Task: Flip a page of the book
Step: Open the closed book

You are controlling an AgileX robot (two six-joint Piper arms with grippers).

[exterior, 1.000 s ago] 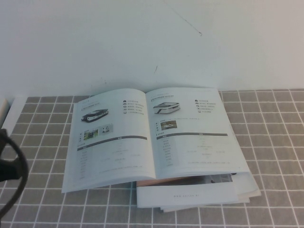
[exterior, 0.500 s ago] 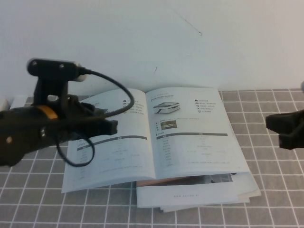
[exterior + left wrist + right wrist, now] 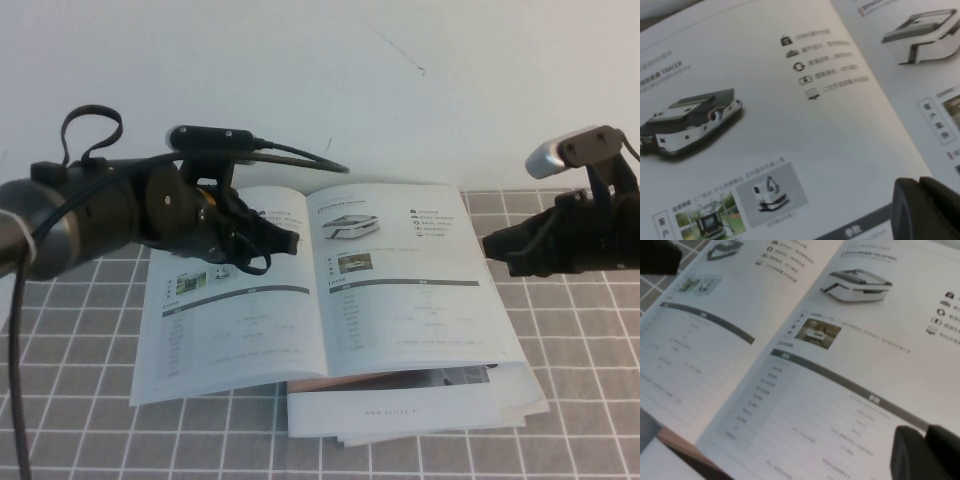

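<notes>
The book [image 3: 240, 320] lies open on the checked cloth. Its right-hand leaf is the page [image 3: 410, 290], printed with a white boat-like vehicle, a small photo, a dark bar and a table; it lies flat. My left gripper [image 3: 287, 240] hovers shut and empty over the left leaf near the spine; its fingers [image 3: 910, 210] show above that leaf. My right gripper [image 3: 492, 246] is slightly open and empty just off the page's outer edge, and in the right wrist view [image 3: 926, 432] it hangs above the page [image 3: 840, 405].
A smaller stack of white booklets [image 3: 400, 412] lies under the book's near right corner. The grey checked cloth [image 3: 580, 400] covers the table. A white wall [image 3: 320, 90] rises right behind the book.
Both arms have come in. The left arm swung from the left edge over the left leaf. The right arm moved in from the right toward the page's outer edge. The book has not moved.
</notes>
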